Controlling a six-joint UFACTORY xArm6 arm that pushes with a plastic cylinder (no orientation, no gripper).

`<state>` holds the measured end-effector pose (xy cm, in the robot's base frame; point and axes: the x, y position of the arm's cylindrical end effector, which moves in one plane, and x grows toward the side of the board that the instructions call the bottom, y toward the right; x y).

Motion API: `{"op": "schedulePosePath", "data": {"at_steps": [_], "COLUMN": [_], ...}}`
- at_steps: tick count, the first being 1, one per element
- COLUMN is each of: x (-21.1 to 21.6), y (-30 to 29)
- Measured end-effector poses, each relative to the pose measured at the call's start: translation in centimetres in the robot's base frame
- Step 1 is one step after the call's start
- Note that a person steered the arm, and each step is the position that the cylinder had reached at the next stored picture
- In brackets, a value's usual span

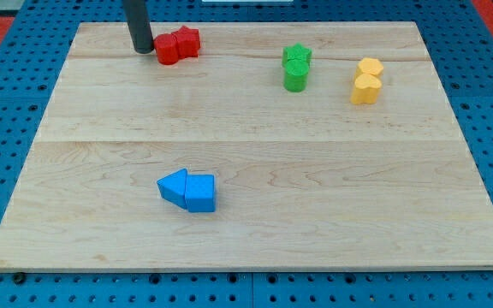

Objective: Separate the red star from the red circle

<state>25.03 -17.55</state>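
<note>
The red circle [167, 50] and the red star [187, 40] sit touching each other near the view's top left of the wooden board [255, 248]. The star is on the right and slightly higher, the circle on the left. My tip [142, 50] stands just left of the red circle, close to it or touching it; I cannot tell which.
A green star [297, 56] and a green cylinder [295, 77] touch at the top middle-right. Two yellow blocks [367, 81] touch further right. A blue triangle [173, 186] and a blue block [200, 192] touch at lower left-centre.
</note>
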Motion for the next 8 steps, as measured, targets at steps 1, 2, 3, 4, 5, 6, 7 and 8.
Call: {"op": "schedulePosePath", "data": {"at_steps": [1,2,3,4,5,6,7,8], "x": [-3.5,-3.6,-5.0,-3.0,-1.2,-3.5,-3.6,0.7], "y": [1.4,7.0,9.0,11.0,7.1,6.7,4.6,6.6]}}
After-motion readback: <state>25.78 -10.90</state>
